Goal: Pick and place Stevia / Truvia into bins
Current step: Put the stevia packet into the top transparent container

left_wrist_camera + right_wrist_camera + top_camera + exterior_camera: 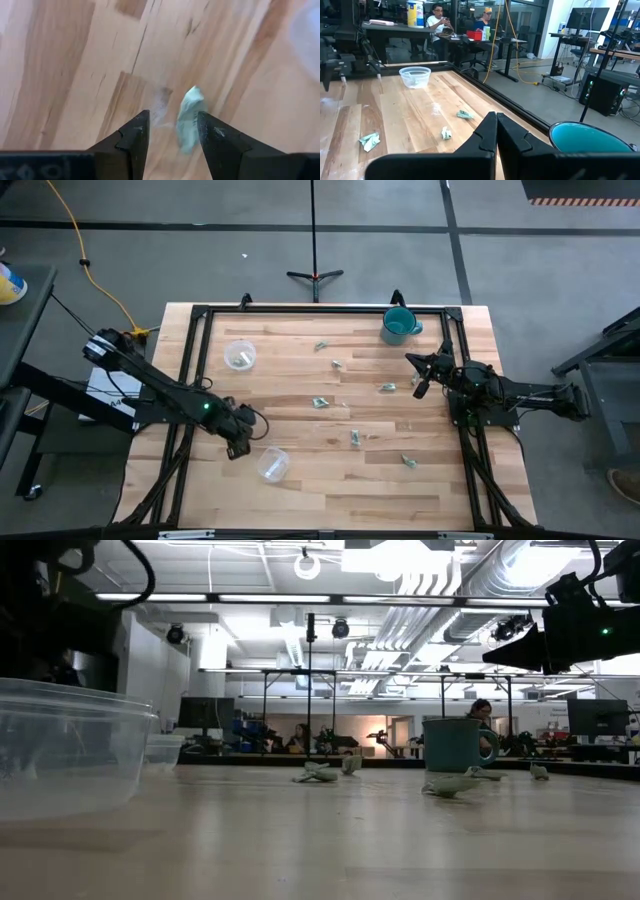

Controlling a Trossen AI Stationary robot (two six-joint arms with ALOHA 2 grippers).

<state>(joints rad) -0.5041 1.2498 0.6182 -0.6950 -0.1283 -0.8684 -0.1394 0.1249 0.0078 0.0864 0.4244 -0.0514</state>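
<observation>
My left gripper is open, low over the table beside the near clear cup. In its wrist view a crumpled pale green sachet stands between the fingers, close against one of them. The second clear cup stands at the far left. Several more sachets lie on the wood, among them one mid-table, one toward the near side and one at the right. My right gripper is shut and empty, raised near the teal mug. My left gripper has the sachet's side right beside one finger, with a clear gap to the other finger. I cannot tell whether that finger touches it. The fingers point down at the table.
The teal mug also shows in the right wrist view close by my right gripper. A black frame runs round the table's edges. People sit at desks in the room beyond. Bare wood lies between the scattered sachets.
</observation>
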